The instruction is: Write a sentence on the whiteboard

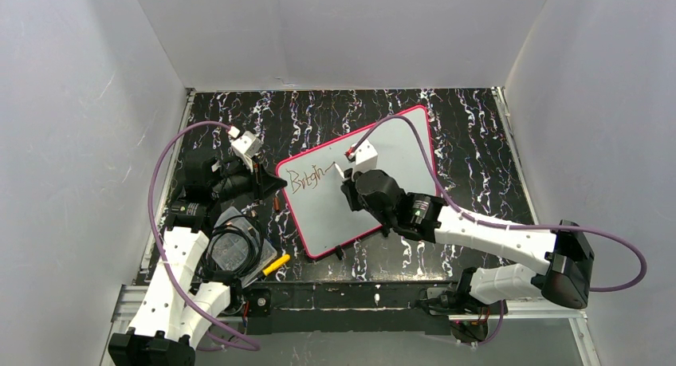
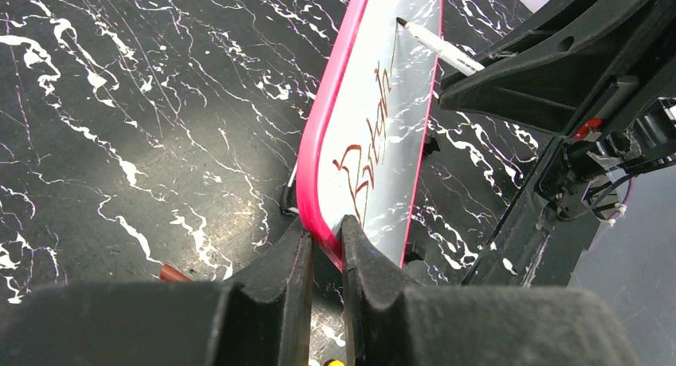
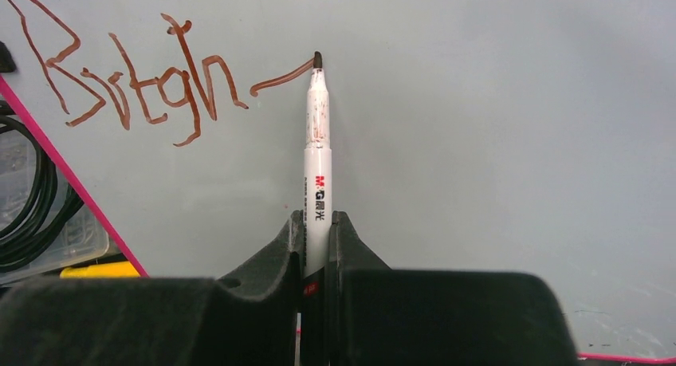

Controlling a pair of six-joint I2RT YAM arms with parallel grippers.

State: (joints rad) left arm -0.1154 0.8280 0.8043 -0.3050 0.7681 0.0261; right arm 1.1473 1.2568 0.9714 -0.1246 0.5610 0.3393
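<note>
marker [image 3: 317, 167] tip apparently on whiteboard [image 3: 478, 143], sentence [image 3: 163, 87] unfinished

**Whiteboard set askew mid-tabletop, one arm at each side of it**

The whiteboard [image 1: 335, 214] lies turned on the tabletop [image 1: 478, 159], with one corner pointing left toward the left arm and another toward the back wall. The sentence [image 1: 309, 177] sits in the board's left part, near that left corner. The left jaws close on the frame at that corner. The right jaws reach in from the near right and hold a marker [image 3: 317, 167], its tip touching the board just right of the lettering. Left of the board's near edge, beside the left arm, stands a box [image 1: 263, 250] with coiled cable [image 1: 227, 254] in it. A small bar [image 1: 275, 264] lies at the box's right side, close to the board's near corner.
</note>
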